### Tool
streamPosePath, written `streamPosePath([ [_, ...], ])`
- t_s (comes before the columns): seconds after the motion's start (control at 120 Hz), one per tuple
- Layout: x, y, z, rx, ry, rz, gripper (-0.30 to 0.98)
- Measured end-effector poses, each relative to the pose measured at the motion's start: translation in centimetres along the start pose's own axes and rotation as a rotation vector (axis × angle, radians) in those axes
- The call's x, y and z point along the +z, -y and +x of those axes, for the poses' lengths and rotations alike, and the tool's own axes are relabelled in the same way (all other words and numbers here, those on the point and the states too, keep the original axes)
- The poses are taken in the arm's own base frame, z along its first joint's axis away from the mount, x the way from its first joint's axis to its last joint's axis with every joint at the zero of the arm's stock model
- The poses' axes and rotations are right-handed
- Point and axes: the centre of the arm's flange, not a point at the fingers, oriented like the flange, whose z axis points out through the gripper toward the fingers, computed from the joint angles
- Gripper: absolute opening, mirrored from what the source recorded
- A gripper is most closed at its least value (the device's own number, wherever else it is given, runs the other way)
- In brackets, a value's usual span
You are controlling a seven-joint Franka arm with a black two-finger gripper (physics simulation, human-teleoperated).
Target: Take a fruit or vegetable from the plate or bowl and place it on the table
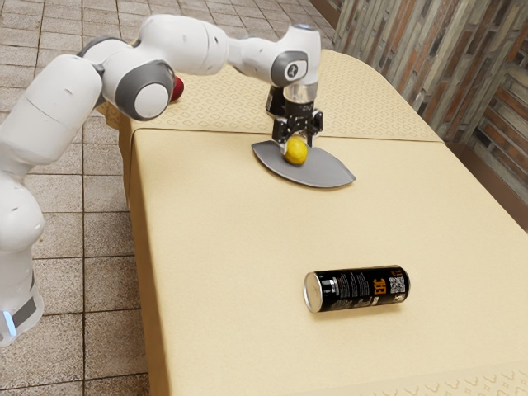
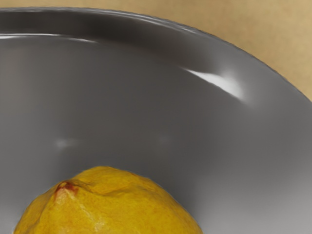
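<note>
My gripper (image 1: 298, 145) is low over the grey plate (image 1: 323, 172) in the exterior view, its fingers apart. A yellow lemon (image 1: 295, 152) sits on the plate between and partly in front of the fingertips, hiding some of the space there. No firm hold from both sides can be made out. In the wrist view the lemon (image 2: 109, 207) is close under my hand, its reddish-brown tip showing, with the curved dark plate (image 2: 126, 107) around it.
A black can (image 1: 359, 289) lies on its side on the cream-covered table (image 1: 223, 247), toward the exterior view's bottom. A red round object (image 1: 177, 89) is partly hidden behind the arm near the table's far-left edge.
</note>
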Motion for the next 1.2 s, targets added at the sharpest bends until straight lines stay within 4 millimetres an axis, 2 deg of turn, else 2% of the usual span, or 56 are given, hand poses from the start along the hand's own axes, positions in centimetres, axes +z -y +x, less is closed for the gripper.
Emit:
streamPosePath([
  [0.225, 0.6, 0.0, 0.1, 0.003, 0.0, -0.008, 0.68],
  [0.425, 0.5, -0.1, 0.5, 0.004, -0.004, -0.019, 0.26],
  [0.525, 0.0, -0.2, 0.7, 0.01, -0.009, -0.031, 0.29],
  [0.567, -0.3, -0.3, 0.6, 0.015, -0.012, -0.04, 0.22],
  [0.608, -0.8, -0.4, 0.4, 0.023, -0.014, -0.051, 0.29],
  [0.675, -3.6, -0.5, 0.1, 0.042, -0.022, -0.094, 0.35],
  [0.792, -12.6, 0.9, -1.3, 0.105, -0.032, -0.186, 0.38],
  [0.892, -22.4, 4.8, -3.9, 0.204, -0.043, -0.225, 0.37],
  [0.942, -25.4, 6.7, -3.9, 0.246, -0.051, -0.208, 0.38],
  [0.967, -26.7, 7.2, -4.5, 0.28, -0.05, -0.207, 0.38],
  [1.008, -27.7, 7.6, -6.8, 0.356, -0.035, -0.198, 0.38],
  [1.042, -28.0, 7.8, -9.5, 0.431, -0.013, -0.187, 0.38],
  [1.125, -27.8, 8.3, -15.8, 0.601, 0.041, -0.157, 0.38],
  [1.2, -26.7, 7.9, -20.5, 0.727, 0.084, -0.138, 0.38],
])
